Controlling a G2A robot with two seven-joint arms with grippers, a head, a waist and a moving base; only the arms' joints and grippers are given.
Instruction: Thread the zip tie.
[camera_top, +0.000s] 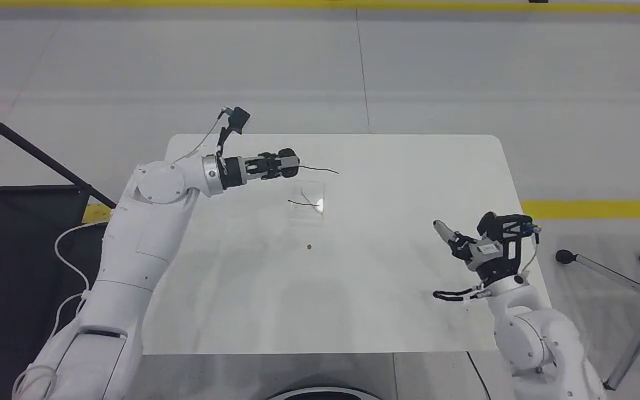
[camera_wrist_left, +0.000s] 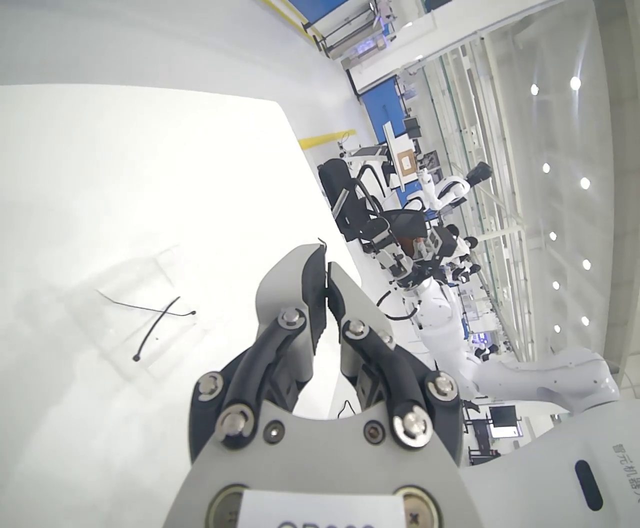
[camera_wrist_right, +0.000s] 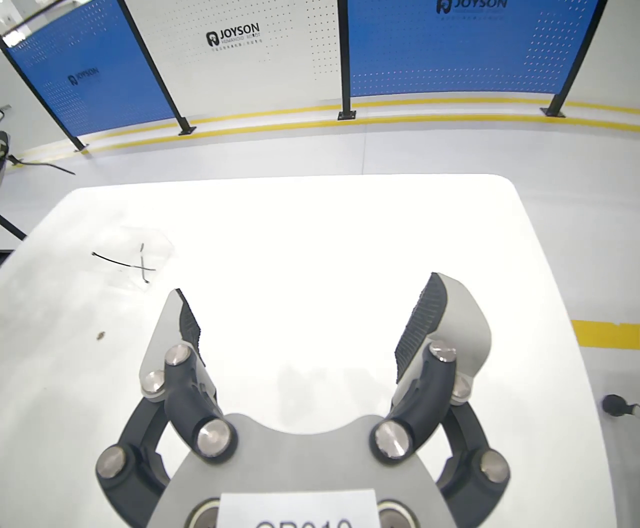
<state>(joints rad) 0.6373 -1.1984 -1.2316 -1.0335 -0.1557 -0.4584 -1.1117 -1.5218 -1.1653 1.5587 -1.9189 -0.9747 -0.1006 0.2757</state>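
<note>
My left gripper (camera_top: 293, 161) hangs over the table's far left part, shut on a thin black zip tie (camera_top: 320, 168) that sticks out toward the table's middle. In the left wrist view the closed fingers (camera_wrist_left: 326, 265) pinch the tie, and its tip (camera_wrist_left: 322, 245) pokes out past them. Two more black zip ties (camera_wrist_left: 159, 316) lie crossed on a clear plastic bag (camera_top: 313, 194) just in front of that gripper. My right gripper (camera_wrist_right: 308, 287) stands open and empty near the table's right edge (camera_top: 441, 262), far from the ties (camera_wrist_right: 134, 263).
The white table (camera_top: 400, 290) has a small dark speck (camera_top: 310, 246) near its middle. A yellow floor line runs past the table's right side. Blue panels and black posts stand beyond the far edge.
</note>
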